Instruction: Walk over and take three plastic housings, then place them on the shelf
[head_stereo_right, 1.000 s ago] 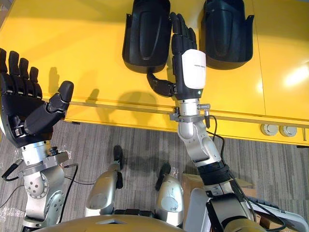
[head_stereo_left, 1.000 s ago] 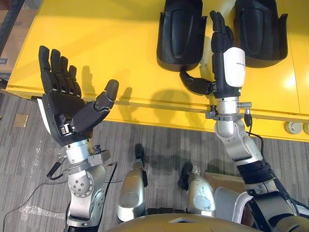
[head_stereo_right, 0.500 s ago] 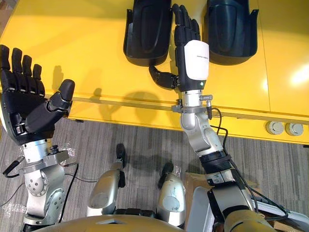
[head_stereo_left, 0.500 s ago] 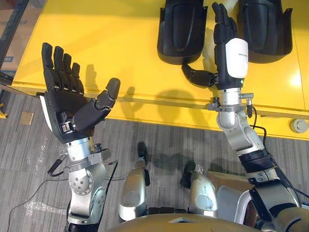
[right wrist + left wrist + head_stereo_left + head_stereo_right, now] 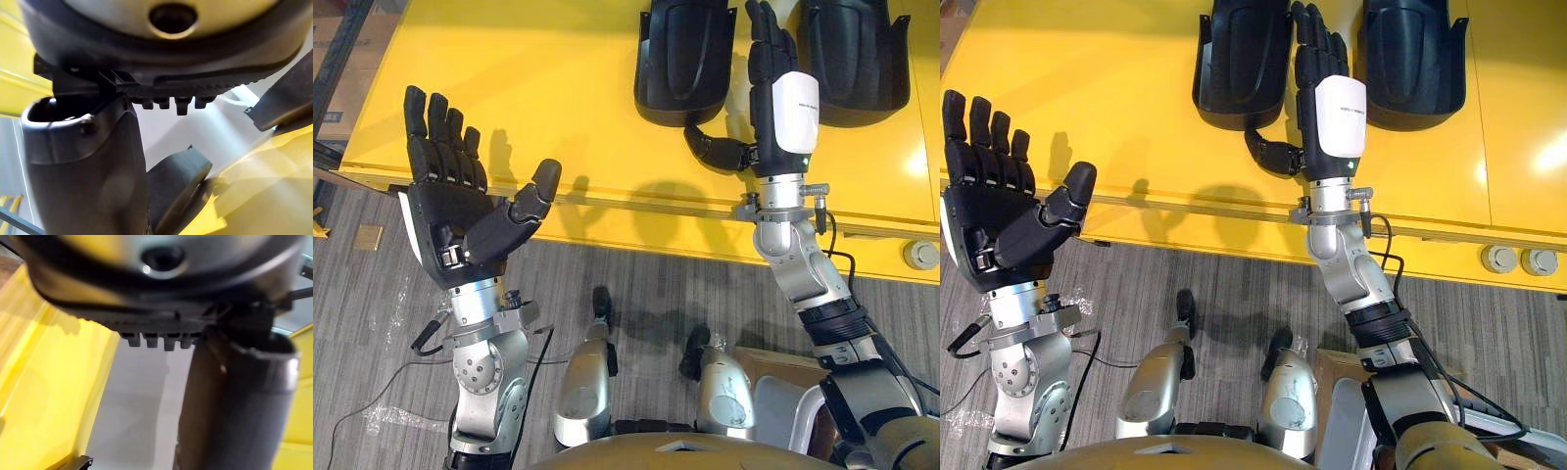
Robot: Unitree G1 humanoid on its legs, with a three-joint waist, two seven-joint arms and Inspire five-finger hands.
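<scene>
A wide yellow bench [image 5: 538,88] stood in front of the robot. Two black plastic housings lay on it, far from the robot and side by side. The left housing [image 5: 685,59] and the right housing [image 5: 857,54] both lay flat on the yellow top, with a gap between them. Their far ends ran off the top of the head views.

The right robot hand [image 5: 788,108] was stretched out over the bench and lay in that gap. Its fingers [image 5: 766,34] were straight and pointed away from the robot, close beside the left housing. Its thumb [image 5: 710,149] stuck out to the left, just beside the near end of the left housing. I could not tell if the thumb touched it. This robot hand was wide open and had hold of nothing. A white cover sat on its back.

The left robot hand [image 5: 460,220] was held up over the near edge of the bench, well apart from both housings. Its palm faced up, its fingers [image 5: 440,137] were straight and its thumb stuck out to the side. It was wide open too and held nothing.

Grey floor [image 5: 372,323] showed below the bench edge. Two small grey round caps [image 5: 1516,259] sat near the right end of the bench.
</scene>
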